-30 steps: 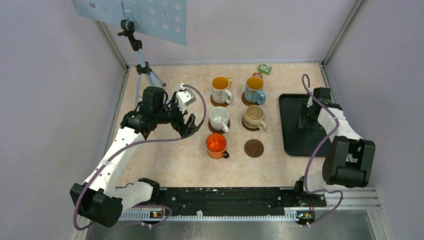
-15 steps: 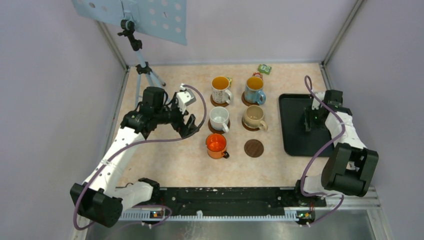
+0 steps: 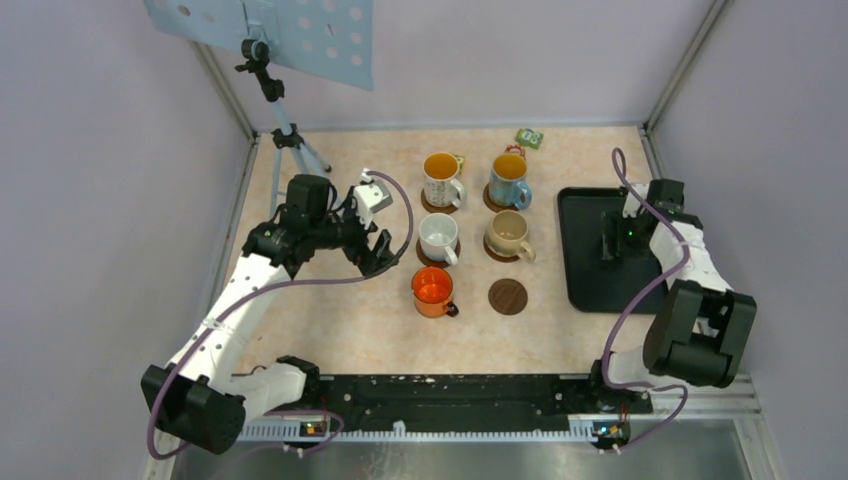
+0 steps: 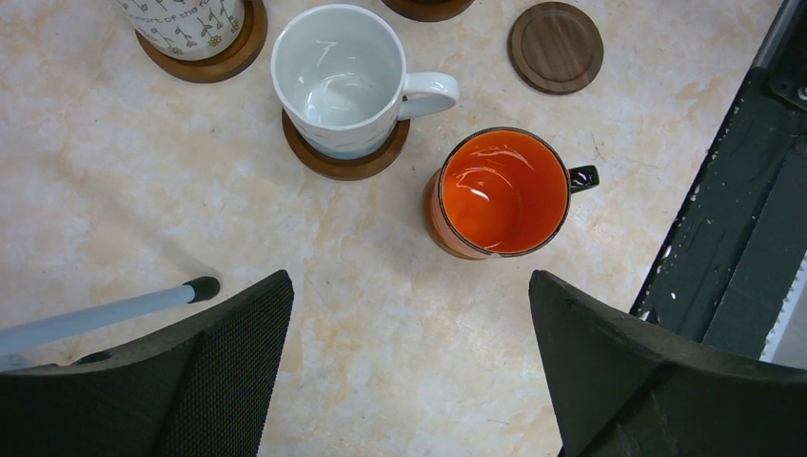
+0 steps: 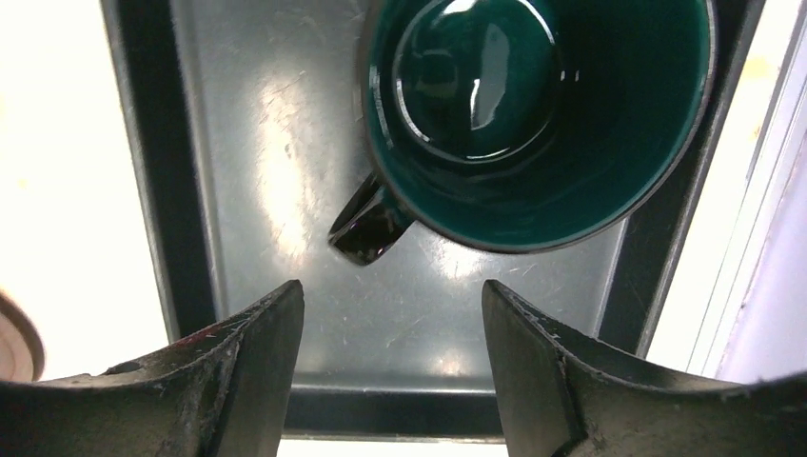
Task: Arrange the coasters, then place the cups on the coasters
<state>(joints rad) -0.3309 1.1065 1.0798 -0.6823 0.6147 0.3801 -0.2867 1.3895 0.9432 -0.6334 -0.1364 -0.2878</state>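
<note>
On the scuffed black rectangular tray (image 5: 257, 190), a glossy dark green mug (image 5: 533, 114) is seen upright, its handle turned toward the right tool (image 5: 390, 314), whose fingers are spread apart, empty. Ahead of the left tool (image 4: 409, 286), likewise held wide, a round dark wooden coaster (image 4: 556, 47) is seen bare on the marbled tabletop (image 4: 143, 238) near the shiny orange mug (image 4: 500, 190).

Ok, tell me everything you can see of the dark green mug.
The dark green mug is glossy, ceramic-looking, empty and upright, standing inside the black tray. Its looped handle juts toward the open right gripper, which touches nothing. The far rim is out of frame.
</note>
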